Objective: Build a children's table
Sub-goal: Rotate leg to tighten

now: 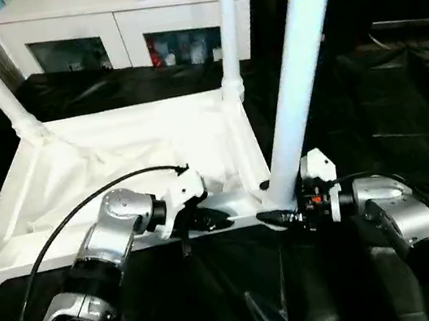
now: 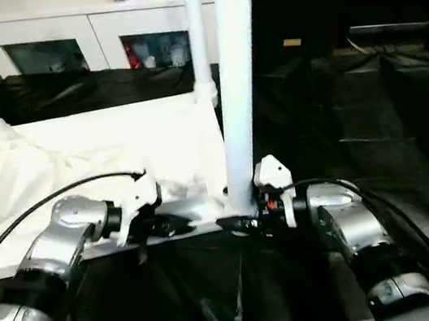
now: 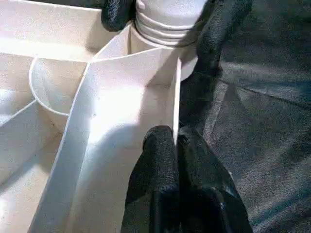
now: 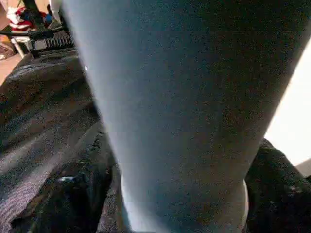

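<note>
Black cloth covers the surface (image 1: 405,120), and the white tabletop (image 1: 101,171) lies on it upside down, ribs showing.

Nearest to me are the robot's two silver arms. The left gripper (image 1: 223,220) is squeezed shut on the thin front wall of the tabletop, one finger on each side of it, as the left wrist view shows. It looks like it is holding the tabletop steady.

Just beside it, at the front corner on the robot's right, stands a long white leg (image 1: 296,56). The leg points almost straight up and leans a little to the right at the top. Its bottom end sits in the round corner socket (image 3: 165,26). The right gripper (image 1: 277,214) is at the very bottom of this leg, with a black finger on each side of it. Its fingers are spread wide around the leg, but I cannot tell if they are pressing on it or just loose around it.

So the leg rises straight up from the right gripper, and that arm is the one to push or turn it. I think this leg is being seated in its socket now.

Further back, two more legs (image 1: 227,26) stand up in the far corners. Behind them is a white cabinet (image 1: 117,20) with glass doors.
</note>
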You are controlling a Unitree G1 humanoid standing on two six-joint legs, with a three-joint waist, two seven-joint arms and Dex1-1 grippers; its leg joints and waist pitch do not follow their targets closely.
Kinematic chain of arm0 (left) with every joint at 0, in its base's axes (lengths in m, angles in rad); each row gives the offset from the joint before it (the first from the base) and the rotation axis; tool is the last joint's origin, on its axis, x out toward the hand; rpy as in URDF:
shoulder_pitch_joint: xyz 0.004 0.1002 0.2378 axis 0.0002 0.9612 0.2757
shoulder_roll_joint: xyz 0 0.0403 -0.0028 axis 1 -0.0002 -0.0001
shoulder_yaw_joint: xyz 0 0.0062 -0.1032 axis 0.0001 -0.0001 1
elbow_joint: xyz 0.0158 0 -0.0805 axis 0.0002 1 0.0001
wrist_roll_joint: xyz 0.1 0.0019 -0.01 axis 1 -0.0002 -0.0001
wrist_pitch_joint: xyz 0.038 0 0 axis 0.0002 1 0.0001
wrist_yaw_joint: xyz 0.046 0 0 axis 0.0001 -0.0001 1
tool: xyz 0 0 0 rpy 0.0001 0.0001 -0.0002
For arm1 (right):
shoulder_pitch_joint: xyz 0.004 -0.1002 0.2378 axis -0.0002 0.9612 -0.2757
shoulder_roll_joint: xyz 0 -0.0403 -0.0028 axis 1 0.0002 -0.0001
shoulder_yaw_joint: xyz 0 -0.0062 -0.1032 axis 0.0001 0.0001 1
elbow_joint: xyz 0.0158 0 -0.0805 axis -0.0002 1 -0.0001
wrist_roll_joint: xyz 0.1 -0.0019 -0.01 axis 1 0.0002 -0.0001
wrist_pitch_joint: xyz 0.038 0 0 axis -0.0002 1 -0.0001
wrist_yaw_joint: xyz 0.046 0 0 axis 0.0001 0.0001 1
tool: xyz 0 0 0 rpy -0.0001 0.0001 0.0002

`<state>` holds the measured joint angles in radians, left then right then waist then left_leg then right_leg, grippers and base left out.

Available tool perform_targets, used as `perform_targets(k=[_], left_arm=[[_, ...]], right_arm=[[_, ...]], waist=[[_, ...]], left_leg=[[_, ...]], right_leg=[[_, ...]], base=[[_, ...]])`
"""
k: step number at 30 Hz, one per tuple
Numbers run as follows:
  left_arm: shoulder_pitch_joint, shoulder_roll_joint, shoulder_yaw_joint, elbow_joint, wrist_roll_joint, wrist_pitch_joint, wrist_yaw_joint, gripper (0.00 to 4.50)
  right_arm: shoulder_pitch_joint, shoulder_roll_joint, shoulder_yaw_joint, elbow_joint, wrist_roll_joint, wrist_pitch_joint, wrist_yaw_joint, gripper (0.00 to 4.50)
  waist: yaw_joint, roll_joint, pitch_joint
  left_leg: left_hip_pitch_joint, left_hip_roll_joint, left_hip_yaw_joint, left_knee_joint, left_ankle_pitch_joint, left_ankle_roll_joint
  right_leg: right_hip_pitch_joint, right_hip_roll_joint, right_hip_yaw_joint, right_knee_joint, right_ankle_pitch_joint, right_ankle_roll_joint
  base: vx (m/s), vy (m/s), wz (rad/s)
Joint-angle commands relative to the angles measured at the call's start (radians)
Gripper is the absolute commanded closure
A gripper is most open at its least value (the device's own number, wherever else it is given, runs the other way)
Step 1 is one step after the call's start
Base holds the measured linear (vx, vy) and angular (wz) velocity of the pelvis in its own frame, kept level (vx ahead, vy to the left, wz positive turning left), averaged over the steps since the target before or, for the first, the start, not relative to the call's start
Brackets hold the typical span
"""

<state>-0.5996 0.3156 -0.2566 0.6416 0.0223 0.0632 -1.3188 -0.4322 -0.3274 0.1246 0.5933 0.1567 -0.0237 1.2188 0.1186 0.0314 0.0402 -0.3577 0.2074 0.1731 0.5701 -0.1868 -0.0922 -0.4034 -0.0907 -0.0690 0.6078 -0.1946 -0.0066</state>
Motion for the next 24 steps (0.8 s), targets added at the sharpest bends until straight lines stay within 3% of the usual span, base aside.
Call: perform_targets(k=[1, 5, 9, 10, 12, 14, 19, 22, 23, 24], left_arm=[[-0.019, -0.026, 0.005, -0.036, -0.039, -0.005, 0.029, 4.50], [-0.014, -0.033, 0.010, -0.037, -0.035, -0.008, 0.048, 4.50], [-0.027, -0.053, 0.025, -0.016, -0.013, -0.012, 0.127, 4.50], [-0.042, -0.071, 0.033, 0.009, 0.002, -0.011, 0.188, 4.50], [-0.058, -0.092, 0.042, 0.034, 0.013, -0.010, 0.249, 4.50], [-0.076, -0.116, 0.047, 0.058, 0.023, -0.009, 0.311, 4.50], [-0.125, -0.194, 0.050, 0.110, 0.049, 0.020, 0.456, 4.50], [-0.155, -0.234, 0.060, 0.151, 0.062, 0.023, 0.542, 4.50], [-0.165, -0.247, 0.060, 0.164, 0.067, 0.020, 0.563, 4.50], [-0.168, -0.251, 0.060, 0.167, 0.067, 0.019, 0.567, 4.50]], right_arm=[[0.030, 0.038, 0.098, -0.007, -0.015, 0.021, 0.071, 1.39], [0.035, 0.044, 0.098, -0.016, -0.013, 0.030, 0.057, 1.69], [0.024, 0.080, 0.074, 0.010, -0.035, 0.023, -0.046, 1.78], [0.003, 0.108, 0.056, 0.058, -0.065, 0.010, -0.154, 1.78], [-0.021, 0.135, 0.038, 0.114, -0.098, -0.006, -0.281, 1.81], [-0.046, 0.165, 0.015, 0.171, -0.118, 0.000, -0.406, 1.81], [-0.101, 0.256, -0.043, 0.274, -0.130, 0.027, -0.698, 1.81], [-0.138, 0.307, -0.073, 0.328, -0.126, 0.022, -0.802, 1.81], [-0.153, 0.324, -0.075, 0.347, -0.131, 0.006, -0.829, 1.81], [-0.158, 0.329, -0.074, 0.351, -0.133, -0.002, -0.832, 1.81]], waist=[[0.004, -0.009, -0.057], [0.006, -0.012, -0.059], [0.008, -0.019, -0.055], [0.007, -0.020, -0.054], [-0.002, -0.018, -0.045], [-0.009, -0.023, -0.044], [-0.016, -0.021, -0.046], [-0.016, -0.011, -0.049], [-0.014, -0.011, -0.051], [-0.015, -0.009, -0.052]], left_leg=[[0.000, 0.023, 0.003, -0.058, -0.162, 0.091], [-0.003, 0.022, 0.003, -0.056, -0.139, 0.096], [-0.003, 0.022, 0.003, -0.058, -0.146, 0.089], [-0.002, 0.022, 0.003, -0.060, -0.155, 0.084], [0.003, 0.020, 0.000, -0.071, -0.226, 0.039], [0.008, 0.018, -0.004, -0.075, -0.258, 0.015], [0.010, 0.016, -0.003, -0.077, -0.258, 0.005], [0.009, 0.014, -0.001, -0.073, -0.240, 0.011], [0.006, 0.013, -0.003, -0.072, -0.228, 0.011], [0.006, 0.013, 0.000, -0.070, -0.224, 0.014]], right_leg=[[0.056, -0.051, 0.037, -0.065, -0.106, -0.259], [0.059, -0.050, 0.037, -0.061, -0.077, -0.259], [0.056, -0.052, 0.038, -0.065, -0.123, -0.246], [0.055, -0.053, 0.038, -0.069, -0.148, -0.238], [0.049, -0.057, 0.039, -0.085, -0.302, -0.202], [0.048, -0.059, 0.040, -0.093, -0.389, -0.169], [0.043, -0.055, 0.043, -0.095, -0.374, -0.157], [0.043, -0.053, 0.044, -0.090, -0.306, -0.174], [0.050, -0.053, 0.042, -0.087, -0.277, -0.178], [0.047, -0.052, 0.043, -0.087, -0.247, -0.185]], base=[[0.000, 0.000, 0.00], [0.000, 0.000, 0.00], [0.000, 0.000, 0.00], [0.000, 0.000, 0.00], [0.000, 0.000, 0.00], [0.000, 0.000, 0.00], [0.000, 0.000, 0.00], [0.000, 0.000, 0.00], [0.000, 0.000, 0.00], [0.000, 0.000, 0.00]])
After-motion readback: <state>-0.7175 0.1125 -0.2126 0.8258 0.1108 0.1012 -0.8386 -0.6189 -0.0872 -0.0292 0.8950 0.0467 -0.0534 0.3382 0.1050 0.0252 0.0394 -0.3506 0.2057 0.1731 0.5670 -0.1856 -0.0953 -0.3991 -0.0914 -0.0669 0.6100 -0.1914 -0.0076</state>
